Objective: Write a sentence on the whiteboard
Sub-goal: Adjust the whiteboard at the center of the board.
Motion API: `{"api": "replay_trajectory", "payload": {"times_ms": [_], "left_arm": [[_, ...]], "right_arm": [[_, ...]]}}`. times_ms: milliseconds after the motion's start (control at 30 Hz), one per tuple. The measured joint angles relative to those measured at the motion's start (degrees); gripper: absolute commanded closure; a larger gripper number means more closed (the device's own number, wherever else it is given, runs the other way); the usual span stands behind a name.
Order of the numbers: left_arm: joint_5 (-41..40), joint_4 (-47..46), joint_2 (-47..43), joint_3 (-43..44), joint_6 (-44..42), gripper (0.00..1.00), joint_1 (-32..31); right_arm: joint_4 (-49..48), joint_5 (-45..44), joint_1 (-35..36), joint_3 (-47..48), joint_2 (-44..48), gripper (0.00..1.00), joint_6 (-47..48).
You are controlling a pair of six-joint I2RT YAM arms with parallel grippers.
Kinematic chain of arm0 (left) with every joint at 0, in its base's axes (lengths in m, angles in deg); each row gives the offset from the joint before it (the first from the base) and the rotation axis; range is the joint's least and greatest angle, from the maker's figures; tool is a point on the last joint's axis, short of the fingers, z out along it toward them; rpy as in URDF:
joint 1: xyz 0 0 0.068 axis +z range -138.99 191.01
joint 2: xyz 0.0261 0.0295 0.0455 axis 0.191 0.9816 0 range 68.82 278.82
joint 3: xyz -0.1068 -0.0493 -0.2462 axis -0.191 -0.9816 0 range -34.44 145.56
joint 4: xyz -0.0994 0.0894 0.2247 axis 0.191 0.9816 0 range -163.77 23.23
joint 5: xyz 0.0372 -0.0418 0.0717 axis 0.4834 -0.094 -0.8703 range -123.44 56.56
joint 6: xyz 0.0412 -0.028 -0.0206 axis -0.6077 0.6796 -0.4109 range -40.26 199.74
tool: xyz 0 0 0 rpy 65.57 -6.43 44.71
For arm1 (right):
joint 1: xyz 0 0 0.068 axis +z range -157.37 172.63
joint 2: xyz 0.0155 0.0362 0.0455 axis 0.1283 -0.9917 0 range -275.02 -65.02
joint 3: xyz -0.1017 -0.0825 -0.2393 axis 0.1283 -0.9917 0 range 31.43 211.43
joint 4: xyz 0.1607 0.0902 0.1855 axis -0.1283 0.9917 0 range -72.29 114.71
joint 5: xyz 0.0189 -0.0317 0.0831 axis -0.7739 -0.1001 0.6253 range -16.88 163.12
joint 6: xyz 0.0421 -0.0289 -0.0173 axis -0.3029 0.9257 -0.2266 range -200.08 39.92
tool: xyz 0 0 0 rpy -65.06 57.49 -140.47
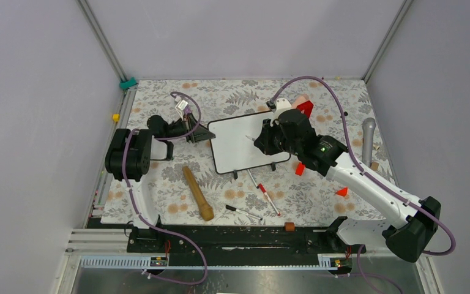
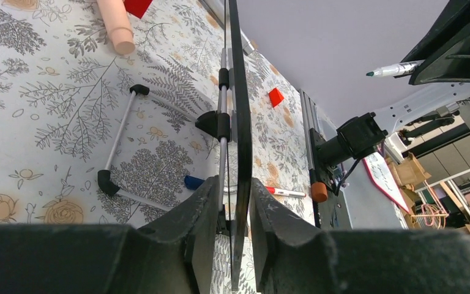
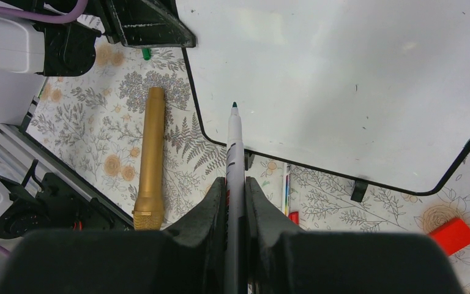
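1. Whiteboard (image 1: 245, 144) spot: mid-table on floral cloth (image 1: 318, 208), between both arms, propped on wire stand (image 2: 119, 131). Face blank, no sentence written yet.
2. Handling, by judgement: looks light, thin and stiff, with a slick face. Likely skids or tips under pen pressure unless braced. Best taken by the black frame edge, clear of the writing area.
3. Left gripper (image 2: 232, 190): jaws narrow, pinching the board's left frame edge, seen edge-on in the left wrist view.
4. Right gripper (image 3: 234, 184): jaws closed on uncapped marker (image 3: 234, 153).
5. Board long axis: left-right across the table, slightly skewed, feet toward the arm bases.
6. Marker long axis: in line with the fingers, tip aimed at the board's lower-left area, tip apart from the face.
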Motion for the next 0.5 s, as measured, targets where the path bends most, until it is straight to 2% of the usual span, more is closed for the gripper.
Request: {"api": "replay_trajectory", "payload": {"times_ms": [400,500], "left_arm": [[1.8,0.0,0.4,4.2,1.4,0.78,0.3],[2.1,0.0,0.6,4.2,1.4,0.71,0.3]], "right_arm": [[0.0,0.0,0.0,0.0,0.1,1.00,0.0],[0.0,0.0,0.0,0.0,0.2,1.00,0.0]]}}
